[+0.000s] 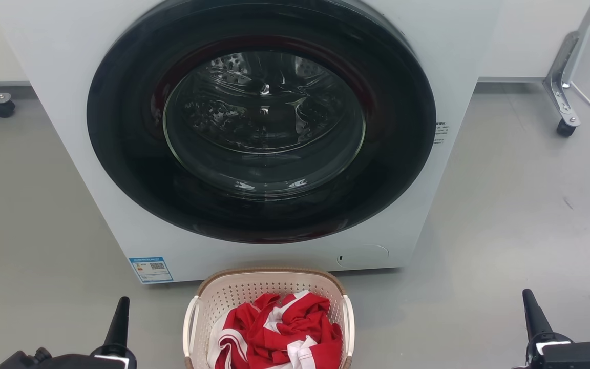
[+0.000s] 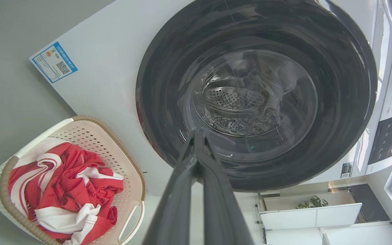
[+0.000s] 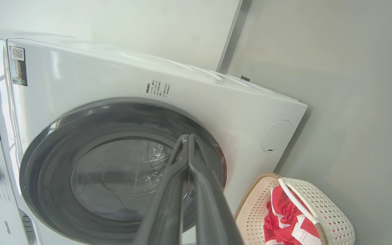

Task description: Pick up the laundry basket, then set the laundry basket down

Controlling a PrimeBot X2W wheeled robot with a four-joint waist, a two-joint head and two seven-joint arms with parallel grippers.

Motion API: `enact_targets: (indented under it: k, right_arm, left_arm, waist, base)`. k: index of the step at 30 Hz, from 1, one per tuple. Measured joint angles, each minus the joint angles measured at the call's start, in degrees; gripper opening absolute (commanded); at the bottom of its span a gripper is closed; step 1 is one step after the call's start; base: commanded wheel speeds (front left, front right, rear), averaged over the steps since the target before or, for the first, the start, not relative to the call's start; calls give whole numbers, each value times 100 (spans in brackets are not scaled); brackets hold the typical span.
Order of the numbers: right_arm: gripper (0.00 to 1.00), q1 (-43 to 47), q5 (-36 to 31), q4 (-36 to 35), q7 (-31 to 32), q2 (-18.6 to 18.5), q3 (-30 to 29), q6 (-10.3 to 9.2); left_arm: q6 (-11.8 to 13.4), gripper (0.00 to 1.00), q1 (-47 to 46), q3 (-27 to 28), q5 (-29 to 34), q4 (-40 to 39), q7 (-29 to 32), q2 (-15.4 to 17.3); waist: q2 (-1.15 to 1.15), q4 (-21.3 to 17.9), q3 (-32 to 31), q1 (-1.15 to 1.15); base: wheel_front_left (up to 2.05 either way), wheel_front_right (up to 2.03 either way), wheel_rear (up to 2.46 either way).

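Note:
The laundry basket [image 1: 233, 294] stands on the floor right in front of the washer, cream-white and perforated with a brown rim and white loop handles, holding red-and-white cloth. It also appears as the laundry basket [image 2: 90, 131] at lower left and the laundry basket [image 3: 322, 200] at lower right. My left gripper [image 1: 121, 302] points up at the lower left, well left of the basket, fingers together and empty. My right gripper [image 1: 529, 297] points up at the lower right, far right of the basket, also shut and empty. Each wrist view shows its own fingertips touching: left gripper [image 2: 198, 133], right gripper [image 3: 188, 137].
A white front-loading washer [image 1: 69, 102] with a closed dark round door [image 1: 261, 123] stands just behind the basket. A wheeled metal frame leg [image 1: 561, 87] stands at the back right and a caster [image 1: 2, 106] at the back left. Grey floor [image 1: 520, 215] lies open on both sides.

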Motion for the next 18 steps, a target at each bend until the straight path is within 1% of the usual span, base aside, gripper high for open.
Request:
enact_targets:
  k: [1, 6, 8, 14, 18]
  right_arm:
    - [0, 0, 70, 24, 25, 1, -22, 22]
    - [0, -104, 472, 122, 129, 16, -143, 100]
    - [0, -143, 731, 155, 180, 21, -203, 141]
    - [0, -227, 1205, 259, 303, 30, -349, 232]
    - [0, -248, 1461, 313, 372, 37, -412, 275]
  left_arm:
    - [-44, 0, -4, 20, -66, 18, 24, 0]
    - [-102, 0, -57, 67, -499, 94, 111, -11]
    - [-146, 0, -176, 103, -772, 147, 179, -24]
    - [-241, 0, -246, 216, -1321, 229, 290, -43]
    - [-289, 0, -351, 242, -1586, 272, 348, -55]
  waist:
    - [0, -2, 1, 0]
    - [0, -14, 3, 0]
    - [0, -22, 5, 0]
    - [0, -36, 7, 0]
    - [0, -43, 9, 0]
  base:
    - [0, 0, 0]
    - [0, 0, 0]
    - [0, 0, 0]
    - [0, 0, 0]
    - [0, 0, 0]
